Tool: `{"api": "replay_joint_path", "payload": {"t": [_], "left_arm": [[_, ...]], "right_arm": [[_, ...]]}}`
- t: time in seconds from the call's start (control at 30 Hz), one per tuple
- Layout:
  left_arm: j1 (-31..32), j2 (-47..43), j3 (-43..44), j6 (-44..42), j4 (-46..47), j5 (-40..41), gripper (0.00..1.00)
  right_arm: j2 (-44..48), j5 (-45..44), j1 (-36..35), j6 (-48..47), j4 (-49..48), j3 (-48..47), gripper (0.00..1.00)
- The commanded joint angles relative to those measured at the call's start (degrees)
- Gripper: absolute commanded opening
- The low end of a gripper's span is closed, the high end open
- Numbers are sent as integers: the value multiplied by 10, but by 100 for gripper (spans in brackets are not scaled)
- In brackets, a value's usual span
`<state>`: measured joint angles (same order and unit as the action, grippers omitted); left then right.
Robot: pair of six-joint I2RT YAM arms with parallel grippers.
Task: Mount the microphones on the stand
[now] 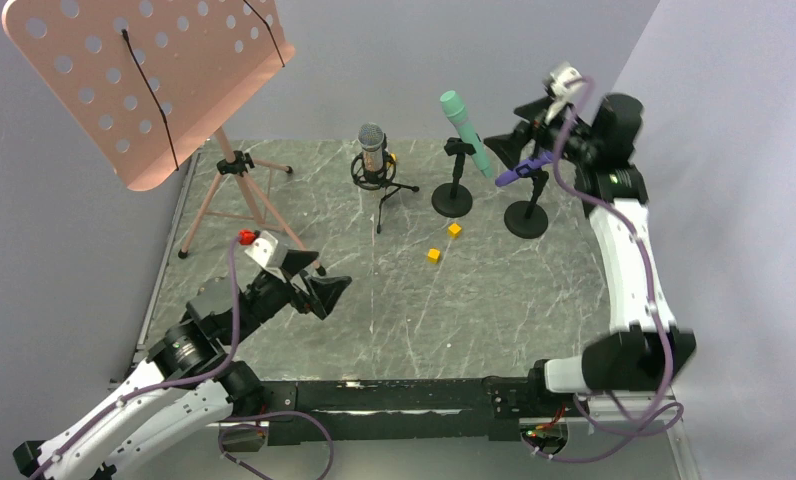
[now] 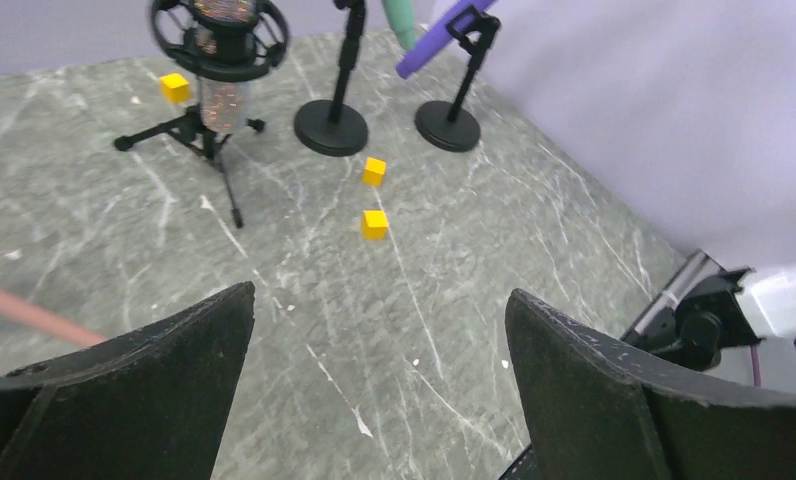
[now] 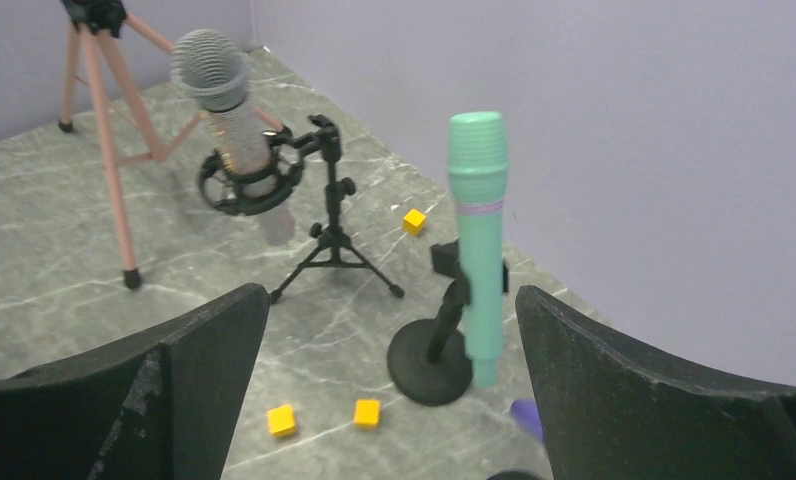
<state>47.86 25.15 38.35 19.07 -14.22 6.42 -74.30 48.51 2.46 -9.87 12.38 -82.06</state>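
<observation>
Far right: the purple stick microphone lies tilted across the clip of the right-hand black round-base stand and looks seated there.
Right arm: the right fingers are spread wide with nothing between them. They are moving fast above the purple stick microphone, probably to stay clear of it.
Middle: the mint green stick microphone stands head-up, clipped to the middle black round-base stand.
Left of that: the glittery silver-pink microphone, with a grey mesh head, sits in the ring mount of the small black tripod.
Left arm: the left fingers are spread and empty over the grey marbled bench, well away from the stands, on the move.
Count: three microphones, three stands with one each, three small yellow cubes and one pink perforated music stand.
</observation>
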Motion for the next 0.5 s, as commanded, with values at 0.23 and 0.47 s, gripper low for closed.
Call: {"api": "replay_joint_path", "payload": {"t": [0.23,0.47], "left_arm": [[0,-112,58,40,-194,143,99],[1,-185,66,56,-256,173,99]], "right_arm": [[270,-285,10,152,137,166,100],[369,-360,10,197,185,213,100]]}}
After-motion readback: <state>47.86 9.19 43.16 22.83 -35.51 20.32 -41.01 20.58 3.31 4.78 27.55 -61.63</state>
